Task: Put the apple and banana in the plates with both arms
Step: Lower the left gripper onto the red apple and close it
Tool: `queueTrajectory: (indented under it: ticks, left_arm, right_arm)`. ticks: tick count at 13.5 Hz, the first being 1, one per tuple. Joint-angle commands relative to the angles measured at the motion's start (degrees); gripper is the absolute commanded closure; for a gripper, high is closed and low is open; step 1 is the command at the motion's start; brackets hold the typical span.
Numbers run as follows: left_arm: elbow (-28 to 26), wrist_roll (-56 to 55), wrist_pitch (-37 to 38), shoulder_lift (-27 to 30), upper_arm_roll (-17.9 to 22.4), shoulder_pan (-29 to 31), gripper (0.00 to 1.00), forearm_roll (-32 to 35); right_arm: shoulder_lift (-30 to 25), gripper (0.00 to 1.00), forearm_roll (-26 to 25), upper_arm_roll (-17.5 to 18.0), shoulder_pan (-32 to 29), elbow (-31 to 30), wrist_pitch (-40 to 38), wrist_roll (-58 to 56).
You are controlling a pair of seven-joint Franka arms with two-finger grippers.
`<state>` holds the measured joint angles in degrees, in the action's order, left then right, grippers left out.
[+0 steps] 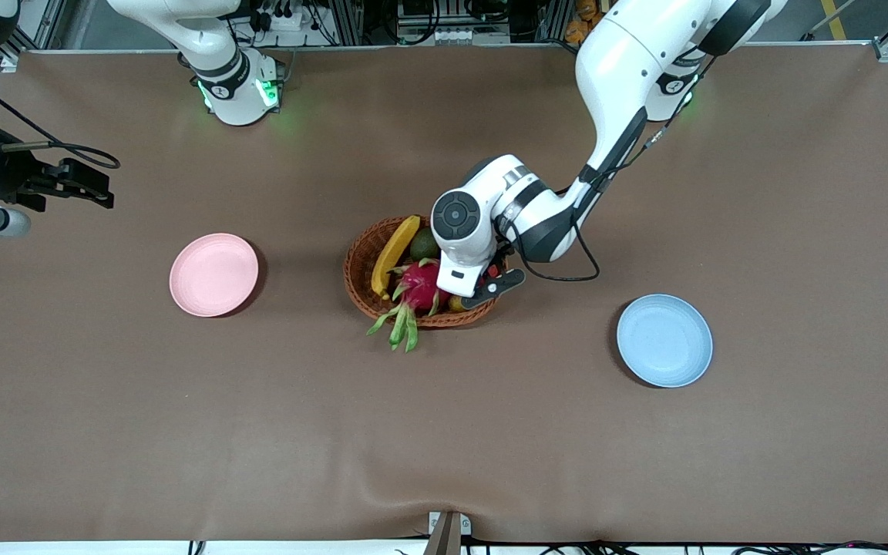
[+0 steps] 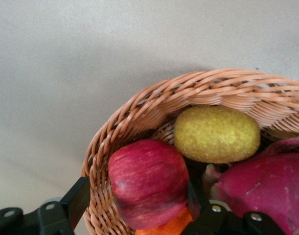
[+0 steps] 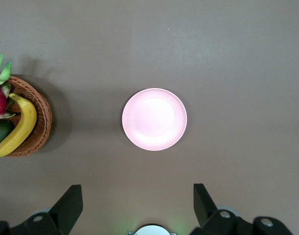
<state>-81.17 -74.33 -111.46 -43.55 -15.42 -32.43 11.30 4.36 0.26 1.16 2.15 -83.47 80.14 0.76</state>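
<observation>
neither fruit plated yet: my left pincer [image 2: 134, 210] is wide around the small red streaked apple [image 2: 148, 182] in the brown wicker basket [image 1: 361, 287], long yellow banana [image 1: 392, 255] also there, pale pink plate [image 1: 213, 274] and light blue plate [image 1: 664, 340] bare, right pincer [image 3: 138, 205] wide, waiting above the table.

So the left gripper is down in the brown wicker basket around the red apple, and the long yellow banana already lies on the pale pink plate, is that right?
Not quite. The long yellow banana lies in the brown wicker basket, not on the pale pink plate, which the right wrist view shows bare. The rest holds: the left gripper is down in the basket, fingers on either side of the red apple.
</observation>
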Motion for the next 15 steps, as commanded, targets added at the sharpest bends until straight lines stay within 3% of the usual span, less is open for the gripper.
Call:
queueTrajectory:
  ticks: [1,12,13,15]
  left_arm:
    - [-0.04,-1.43,1.33,0.66,0.21,-0.79,0.11,1.53]
    - [0.05,-0.47,-1.48,-1.10,0.39,-0.70,0.17,2.67]
    - [0.05,-0.38,-1.48,-1.10,0.39,-0.70,0.24,2.67]
    - [0.05,-0.38,-1.65,-1.36,0.39,-0.70,0.50,2.67]
  right_arm:
    - [0.30,0.00,0.36,-0.02,0.22,0.50,-0.68,0.56]
    - [0.91,0.00,0.45,-0.02,0.75,0.59,-2.53,0.73]
    - [1.00,0.00,0.45,-0.02,0.66,0.59,-2.44,0.73]
    - [1.00,0.00,0.45,-0.02,0.83,0.59,-2.53,0.82]
